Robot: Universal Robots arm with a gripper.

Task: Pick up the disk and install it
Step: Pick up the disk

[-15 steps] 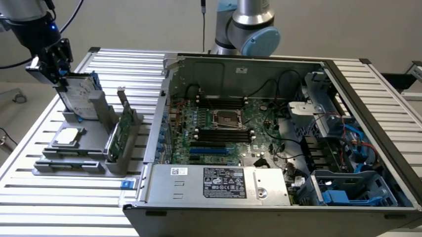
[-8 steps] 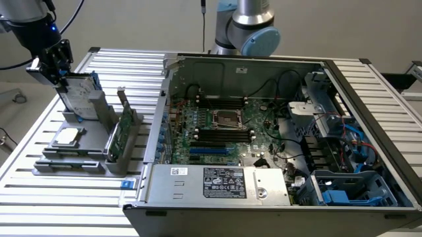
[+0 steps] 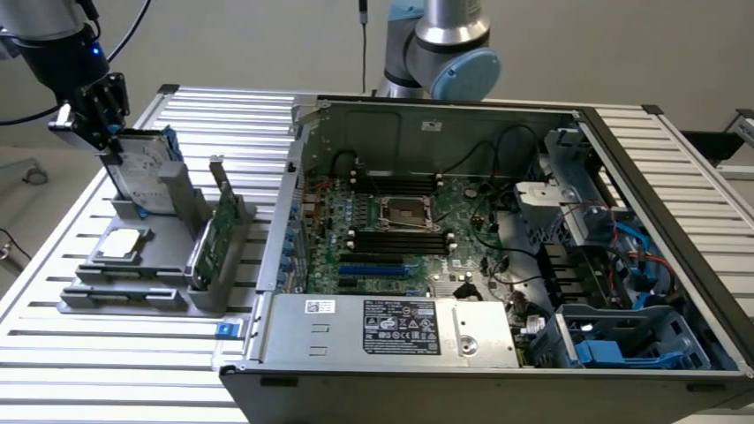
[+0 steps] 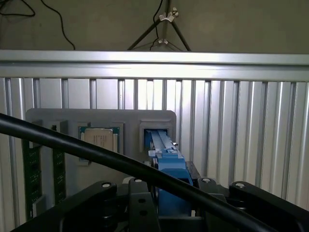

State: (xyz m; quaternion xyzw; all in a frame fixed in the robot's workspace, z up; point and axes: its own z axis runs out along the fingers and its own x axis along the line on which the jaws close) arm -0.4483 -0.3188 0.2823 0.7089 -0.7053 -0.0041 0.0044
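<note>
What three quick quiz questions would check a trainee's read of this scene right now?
1. True or false: the disk lies flat.
2. Which thing is the gripper nearest to? A the disk, B the processor chip, C the green circuit card.
3. Fill in: the disk stands upright in the grey ____.
Key: 1 false; 2 A; 3 holder.

Nothing is legible: print on the label of the disk point(image 3: 141, 168) and on the white sticker point(image 3: 320, 306) and black label point(image 3: 402, 326) of the power supply point(image 3: 471, 340) is too small.
</note>
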